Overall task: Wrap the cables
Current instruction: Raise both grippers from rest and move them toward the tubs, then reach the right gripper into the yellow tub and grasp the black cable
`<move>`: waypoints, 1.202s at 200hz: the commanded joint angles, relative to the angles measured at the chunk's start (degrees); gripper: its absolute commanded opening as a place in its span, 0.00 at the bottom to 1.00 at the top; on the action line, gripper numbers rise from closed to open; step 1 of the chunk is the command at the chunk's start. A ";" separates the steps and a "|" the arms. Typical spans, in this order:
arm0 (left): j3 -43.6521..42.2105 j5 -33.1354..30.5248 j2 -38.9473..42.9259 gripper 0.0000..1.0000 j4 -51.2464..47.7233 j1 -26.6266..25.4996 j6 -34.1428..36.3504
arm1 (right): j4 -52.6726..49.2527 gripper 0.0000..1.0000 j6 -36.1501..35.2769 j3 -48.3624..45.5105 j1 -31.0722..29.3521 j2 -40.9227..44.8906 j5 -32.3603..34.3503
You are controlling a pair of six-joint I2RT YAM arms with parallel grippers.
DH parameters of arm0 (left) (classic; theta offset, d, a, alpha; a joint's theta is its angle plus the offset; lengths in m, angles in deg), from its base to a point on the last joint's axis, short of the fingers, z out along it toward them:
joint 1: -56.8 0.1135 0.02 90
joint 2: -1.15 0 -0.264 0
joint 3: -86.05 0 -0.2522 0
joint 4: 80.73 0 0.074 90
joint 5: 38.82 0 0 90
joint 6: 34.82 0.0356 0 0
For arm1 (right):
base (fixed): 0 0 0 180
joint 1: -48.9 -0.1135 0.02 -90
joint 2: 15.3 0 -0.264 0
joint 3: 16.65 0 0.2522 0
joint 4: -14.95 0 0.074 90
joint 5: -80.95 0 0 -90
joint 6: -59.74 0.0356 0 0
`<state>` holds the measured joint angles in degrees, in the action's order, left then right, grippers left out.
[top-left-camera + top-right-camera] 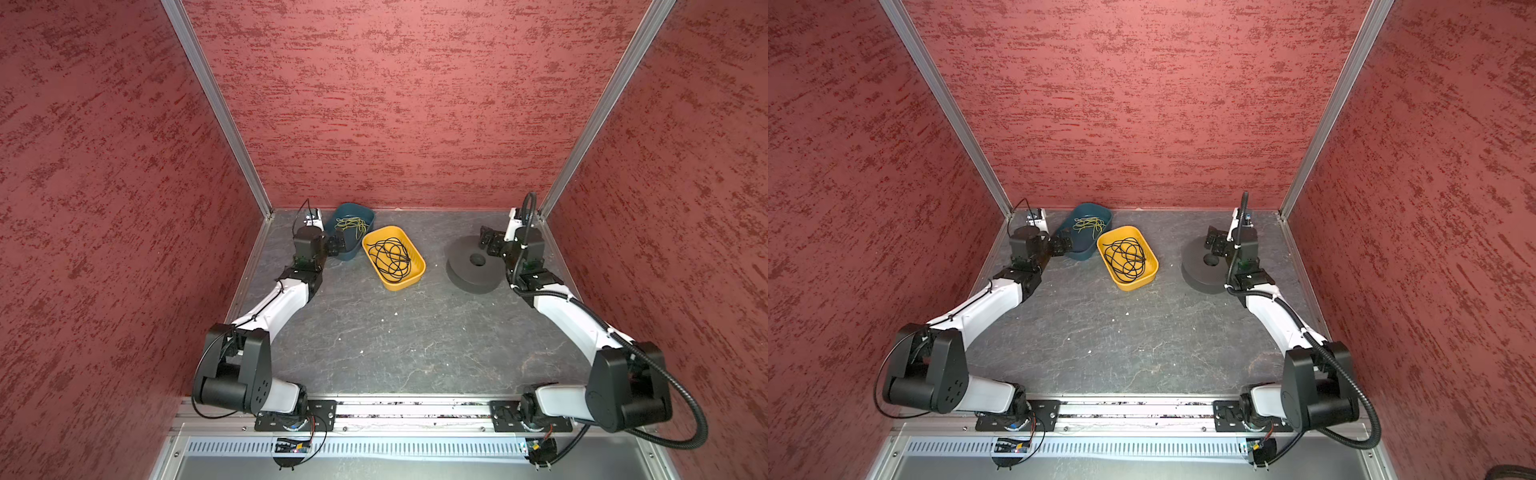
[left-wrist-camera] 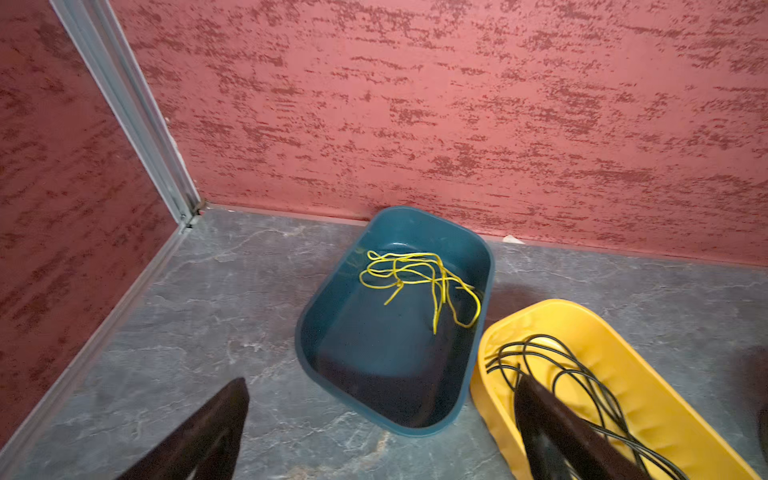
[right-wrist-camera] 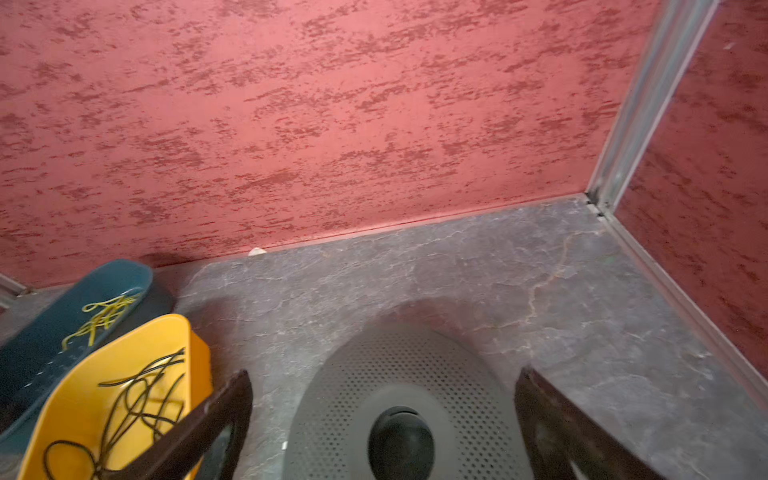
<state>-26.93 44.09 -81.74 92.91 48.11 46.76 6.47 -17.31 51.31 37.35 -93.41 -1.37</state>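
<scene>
On the surface (image 1: 374, 332), yellow tray (image 1: 414, 274): cables (image 1: 390, 257), 1 tangle, unwrapped. My left tool (image 1: 337, 245), right tool (image 1: 487, 243): spread, empty. Next, likely: pinch 1 strand.

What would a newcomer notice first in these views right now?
The bright yellow tray at the back, near the middle, holding a loose tangle of black cables. Beside it, toward the left gripper, a teal tray holds yellow-green strands. At the right, a black spool lies flat below the open right gripper.
</scene>
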 commanded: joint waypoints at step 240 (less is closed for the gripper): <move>-5.47 20.05 10.75 0.97 -25.21 3.41 -15.30 | -35.93 0.97 -11.05 52.42 -23.58 -45.94 -12.78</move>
<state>-31.30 65.47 -74.59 69.37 50.36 31.43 -26.71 -25.92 100.09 14.25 -137.71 -11.84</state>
